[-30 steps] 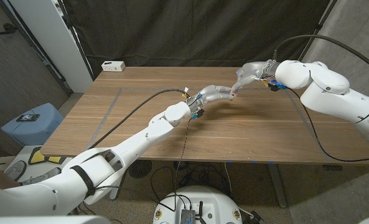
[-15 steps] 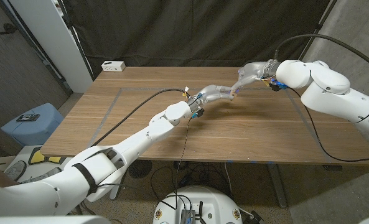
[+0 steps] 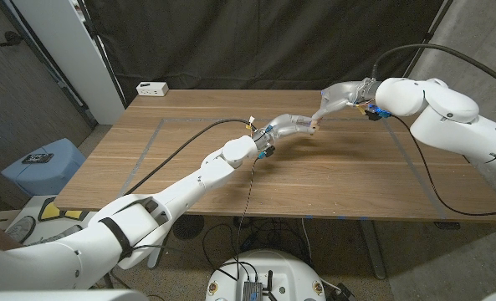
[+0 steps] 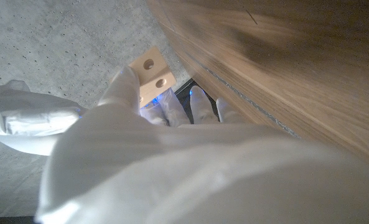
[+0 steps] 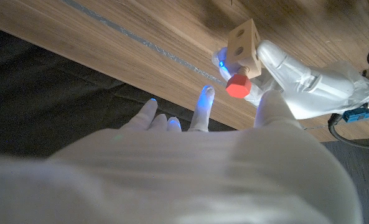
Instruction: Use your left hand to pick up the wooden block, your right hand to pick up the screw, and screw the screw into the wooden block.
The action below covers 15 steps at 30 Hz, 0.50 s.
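Above the far middle of the wooden table (image 3: 231, 180), the wooden block (image 5: 245, 41) is gripped at the fingertips of the left hand (image 3: 291, 127). A red-headed screw (image 5: 237, 86) is seated against the block's side. The right hand (image 3: 338, 97) is seen just beside it, fingers spread; it is not pinching the screw.
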### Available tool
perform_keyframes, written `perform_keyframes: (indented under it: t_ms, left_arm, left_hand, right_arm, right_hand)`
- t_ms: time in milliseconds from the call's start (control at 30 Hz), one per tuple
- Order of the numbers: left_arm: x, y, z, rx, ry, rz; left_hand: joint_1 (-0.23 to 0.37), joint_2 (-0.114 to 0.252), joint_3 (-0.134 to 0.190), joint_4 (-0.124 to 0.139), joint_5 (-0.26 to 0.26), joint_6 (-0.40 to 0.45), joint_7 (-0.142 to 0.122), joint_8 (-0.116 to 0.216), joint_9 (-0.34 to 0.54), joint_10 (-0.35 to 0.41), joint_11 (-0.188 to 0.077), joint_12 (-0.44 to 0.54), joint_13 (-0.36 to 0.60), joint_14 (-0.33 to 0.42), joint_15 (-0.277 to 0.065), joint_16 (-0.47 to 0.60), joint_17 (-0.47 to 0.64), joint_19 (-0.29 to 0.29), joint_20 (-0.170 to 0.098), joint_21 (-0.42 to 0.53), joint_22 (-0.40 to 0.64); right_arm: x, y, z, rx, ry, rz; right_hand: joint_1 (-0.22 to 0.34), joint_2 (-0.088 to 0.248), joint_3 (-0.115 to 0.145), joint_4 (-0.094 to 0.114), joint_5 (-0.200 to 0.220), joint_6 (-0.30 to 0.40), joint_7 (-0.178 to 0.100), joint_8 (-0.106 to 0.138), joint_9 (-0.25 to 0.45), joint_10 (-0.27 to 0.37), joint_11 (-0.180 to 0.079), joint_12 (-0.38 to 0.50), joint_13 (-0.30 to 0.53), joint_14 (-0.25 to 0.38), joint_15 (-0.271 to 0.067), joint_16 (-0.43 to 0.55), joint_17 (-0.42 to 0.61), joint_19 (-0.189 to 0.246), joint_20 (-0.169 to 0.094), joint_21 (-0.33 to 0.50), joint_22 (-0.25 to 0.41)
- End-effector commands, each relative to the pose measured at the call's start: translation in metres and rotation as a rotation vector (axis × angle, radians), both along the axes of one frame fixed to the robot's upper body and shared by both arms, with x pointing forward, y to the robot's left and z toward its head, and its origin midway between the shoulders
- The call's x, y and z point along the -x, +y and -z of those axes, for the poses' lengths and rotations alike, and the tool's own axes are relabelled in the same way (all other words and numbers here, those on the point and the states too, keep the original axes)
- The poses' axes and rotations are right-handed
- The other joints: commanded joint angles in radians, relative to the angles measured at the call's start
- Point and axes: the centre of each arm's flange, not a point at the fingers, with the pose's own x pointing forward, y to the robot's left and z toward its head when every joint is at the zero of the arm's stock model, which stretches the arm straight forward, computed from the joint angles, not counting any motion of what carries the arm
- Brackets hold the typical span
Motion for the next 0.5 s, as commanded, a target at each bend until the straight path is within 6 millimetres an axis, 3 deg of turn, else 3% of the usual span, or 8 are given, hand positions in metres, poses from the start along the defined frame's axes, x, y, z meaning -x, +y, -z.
perform_keyframes:
  t_ms: [33, 400, 500]
  left_arm:
    - [0.0018, -0.0010, 0.0002, -0.001, -0.007, 0.005]
    - [0.0052, -0.0015, 0.0013, 0.000, -0.016, 0.008]
    - [0.0059, -0.0017, 0.0017, -0.003, -0.017, 0.009]
  left_hand:
    - [0.002, 0.005, 0.005, 0.008, 0.007, 0.004, 0.000, 0.004, 0.001, 0.002, -0.005, 0.002, 0.002, 0.008, -0.059, 0.005, 0.001, 0.007, -0.004, 0.003, 0.002]
    - [0.002, 0.004, 0.005, 0.007, 0.007, 0.005, -0.002, 0.004, 0.001, 0.002, -0.005, 0.002, 0.002, 0.009, -0.060, 0.006, 0.001, 0.007, -0.006, 0.003, 0.002]
    - [0.001, 0.004, 0.005, 0.007, 0.007, 0.005, -0.002, 0.005, 0.001, 0.003, -0.005, 0.002, 0.002, 0.009, -0.060, 0.006, 0.001, 0.007, -0.006, 0.003, 0.002]
  right_arm:
    - [0.0068, -0.0054, -0.0035, -0.006, 0.026, -0.057]
    - [0.0103, -0.0058, -0.0035, -0.010, 0.020, -0.081]
    - [0.0101, -0.0054, -0.0030, -0.012, 0.011, -0.083]
  right_hand:
    - [0.040, 0.002, 0.018, -0.024, 0.020, -0.036, -0.003, -0.022, -0.015, -0.028, 0.004, 0.001, 0.006, -0.019, 0.007, -0.006, -0.001, -0.014, 0.004, -0.001, 0.004]
    - [0.095, 0.022, 0.055, -0.047, 0.046, -0.044, -0.025, -0.042, -0.039, -0.048, 0.006, 0.006, 0.006, -0.029, 0.010, -0.007, -0.005, -0.017, 0.007, 0.001, 0.003]
    - [0.127, 0.032, 0.075, -0.056, 0.059, -0.030, -0.037, -0.044, -0.051, -0.050, 0.005, 0.009, 0.005, -0.028, 0.009, -0.005, -0.006, -0.012, 0.008, 0.003, 0.002]
